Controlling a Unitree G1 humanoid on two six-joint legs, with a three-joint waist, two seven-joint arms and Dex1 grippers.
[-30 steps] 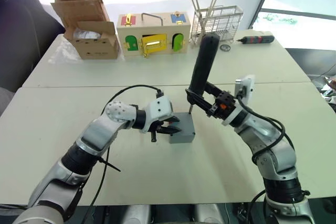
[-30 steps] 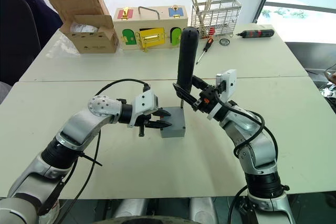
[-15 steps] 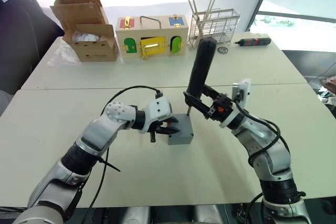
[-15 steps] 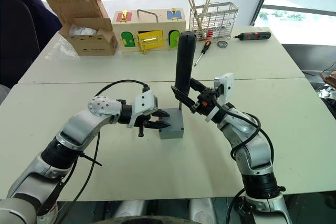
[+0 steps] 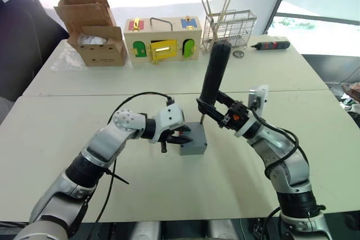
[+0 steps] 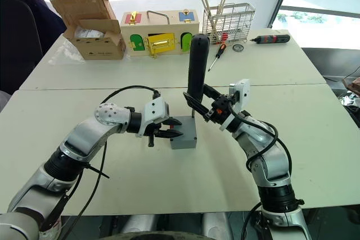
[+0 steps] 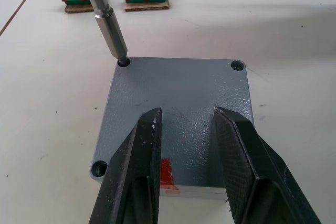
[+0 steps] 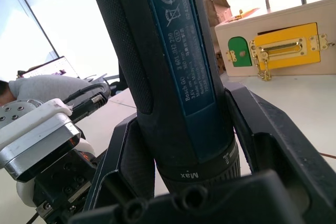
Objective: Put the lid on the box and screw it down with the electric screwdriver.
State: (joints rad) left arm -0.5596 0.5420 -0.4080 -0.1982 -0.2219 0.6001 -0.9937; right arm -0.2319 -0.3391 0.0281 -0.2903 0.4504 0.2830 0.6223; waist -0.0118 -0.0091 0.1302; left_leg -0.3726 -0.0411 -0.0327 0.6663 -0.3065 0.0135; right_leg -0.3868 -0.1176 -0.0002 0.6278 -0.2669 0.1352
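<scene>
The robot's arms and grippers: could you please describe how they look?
Both arms are silver-grey metal with black joint bands and loose black cables. The left gripper has a white wrist housing and two black tapered fingers. The right gripper is black, with orange accents and a white wrist block.

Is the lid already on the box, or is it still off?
On. The lid lies flat on the box, and the electric screwdriver has its bit in one corner hole.
</scene>
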